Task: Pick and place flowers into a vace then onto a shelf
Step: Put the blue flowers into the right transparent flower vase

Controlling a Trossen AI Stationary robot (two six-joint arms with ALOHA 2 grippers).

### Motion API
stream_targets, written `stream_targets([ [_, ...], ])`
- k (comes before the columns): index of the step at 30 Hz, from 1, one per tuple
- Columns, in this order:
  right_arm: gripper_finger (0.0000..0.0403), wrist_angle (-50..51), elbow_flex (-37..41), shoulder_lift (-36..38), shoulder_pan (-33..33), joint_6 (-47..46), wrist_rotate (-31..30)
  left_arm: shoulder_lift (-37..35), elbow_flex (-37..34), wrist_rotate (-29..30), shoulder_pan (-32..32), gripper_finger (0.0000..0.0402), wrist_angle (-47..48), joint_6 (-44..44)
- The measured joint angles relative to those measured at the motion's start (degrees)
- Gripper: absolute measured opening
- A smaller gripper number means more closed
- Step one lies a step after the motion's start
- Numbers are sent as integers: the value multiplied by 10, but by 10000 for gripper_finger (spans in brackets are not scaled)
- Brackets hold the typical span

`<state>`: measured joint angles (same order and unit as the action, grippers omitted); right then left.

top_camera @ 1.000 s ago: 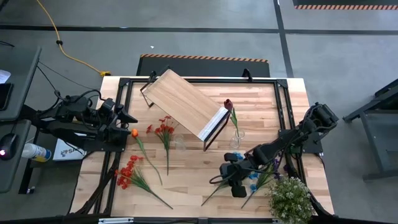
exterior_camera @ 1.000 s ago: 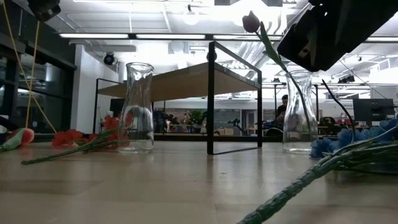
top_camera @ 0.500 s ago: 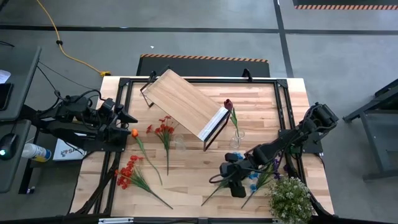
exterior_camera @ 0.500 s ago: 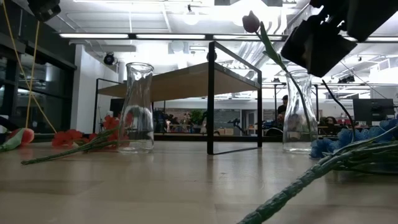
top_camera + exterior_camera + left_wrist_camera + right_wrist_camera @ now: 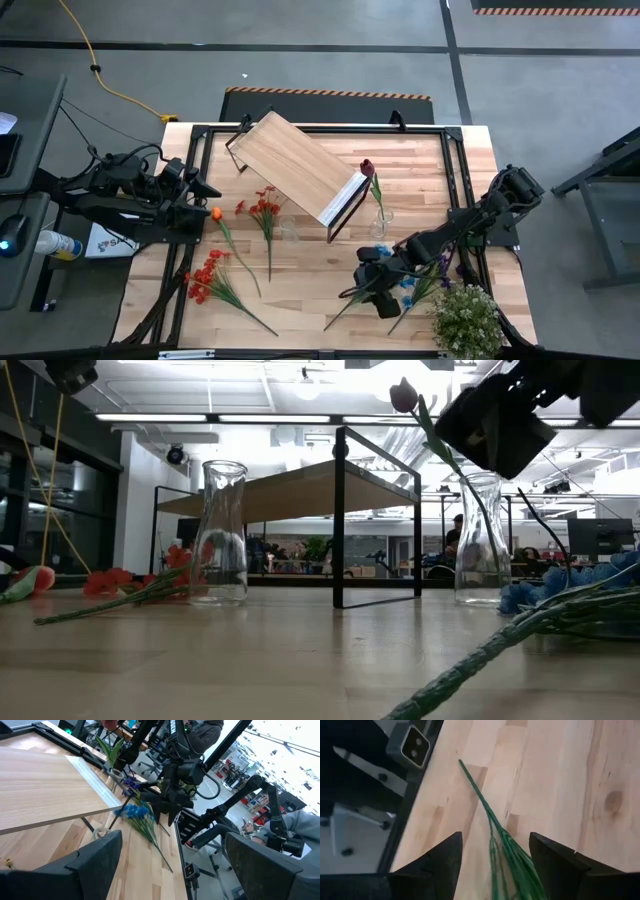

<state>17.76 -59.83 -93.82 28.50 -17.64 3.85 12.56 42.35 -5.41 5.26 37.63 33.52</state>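
Observation:
My right gripper (image 5: 378, 298) hangs open above the long green stem (image 5: 489, 817) of the blue spray (image 5: 404, 285), near the table's near edge, one finger to each side and clear of it. The spray lies flat on the table, with a purple spray (image 5: 441, 262) beside it. A dark red rose (image 5: 367, 167) stands by its stem in a glass vase (image 5: 380, 226). A second vase (image 5: 288, 230) is empty. The orange tulip (image 5: 216, 213) and red sprays (image 5: 265, 209) (image 5: 204, 277) lie on the table's left half. My left gripper (image 5: 207, 190) waits open at the left edge.
The light-wood shelf (image 5: 296, 160) on its black frame stands slantwise at the table's far middle. A bushy pale plant (image 5: 466, 320) sits at the near right corner, close beside my right arm. A small grey camera (image 5: 414, 747) is mounted at the near edge.
My right gripper has stayed over the blue spray's stem and has turned slightly. The flowers, vases and shelf have kept their places.

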Motion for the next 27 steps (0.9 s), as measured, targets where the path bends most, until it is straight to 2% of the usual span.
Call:
stream_targets([
  [12, 221, 14, -9, -64, -31, 53, 46, 0, 0, 0, 0, 386, 0, 8],
  [19, 220, 12, -18, -67, -22, 104, 57, 0, 0, 1, 0, 386, 0, 12],
  [27, 220, 7, -18, -67, -14, 102, 61, 0, 0, 1, 0, 386, 4, 12],
])
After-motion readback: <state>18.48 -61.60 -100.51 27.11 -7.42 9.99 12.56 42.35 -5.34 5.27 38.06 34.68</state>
